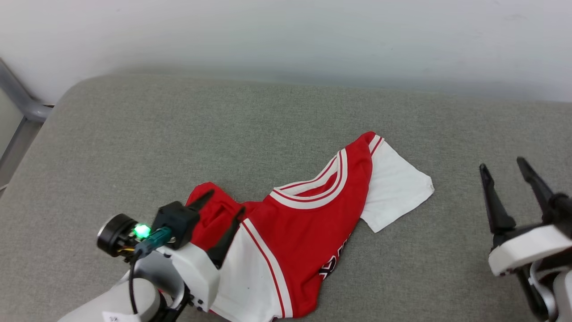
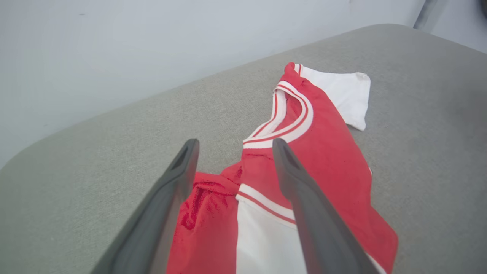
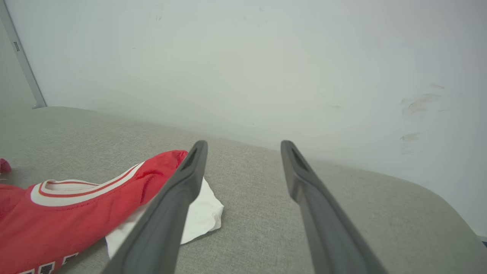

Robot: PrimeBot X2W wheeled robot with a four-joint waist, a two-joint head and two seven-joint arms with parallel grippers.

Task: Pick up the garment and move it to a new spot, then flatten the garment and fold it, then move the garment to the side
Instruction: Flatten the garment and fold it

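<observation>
The garment (image 1: pixel 313 223) is a red jersey T-shirt with white sleeves and red-white striped trim, lying crumpled on the grey cushion (image 1: pixel 178 134). One white sleeve spreads toward the right; black letters peek out near its lower edge. My left gripper (image 1: pixel 225 201) hovers open over the garment's bunched left end, nothing between its fingers. In the left wrist view the garment (image 2: pixel 323 152) lies under and beyond the left gripper (image 2: pixel 232 146). My right gripper (image 1: pixel 502 164) stands open at the far right, apart from the cloth. The right wrist view shows the garment (image 3: pixel 68 213) left of the right gripper (image 3: pixel 243 146).
A pale wall (image 1: pixel 286 36) runs along the back of the cushion. A grey metal frame (image 1: pixel 22 103) stands at the far left corner. The cushion's rounded edge curves down at the left.
</observation>
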